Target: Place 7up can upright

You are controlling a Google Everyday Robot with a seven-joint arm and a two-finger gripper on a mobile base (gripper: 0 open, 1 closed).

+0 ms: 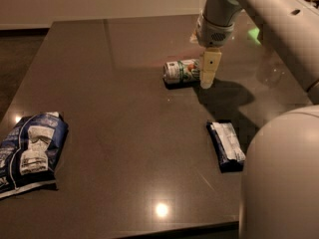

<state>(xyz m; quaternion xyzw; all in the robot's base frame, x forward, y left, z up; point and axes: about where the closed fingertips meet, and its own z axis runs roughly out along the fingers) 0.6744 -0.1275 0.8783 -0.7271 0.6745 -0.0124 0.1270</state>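
Note:
The 7up can (180, 71) lies on its side on the dark table (114, 108), at the back middle, silver-white with green lettering and a red-orange spot. Its silver end faces left. My gripper (206, 82) hangs from the grey arm (219, 14) and points straight down at the can's right end, overlapping it. Its tip is close to the table top. I cannot tell whether it touches the can.
A dark blue snack bag (27, 151) lies at the table's left front. A small dark packet (227, 146) lies at the right front, below the can. My pale body (281, 178) fills the lower right corner. The table's front edge runs near the bottom.

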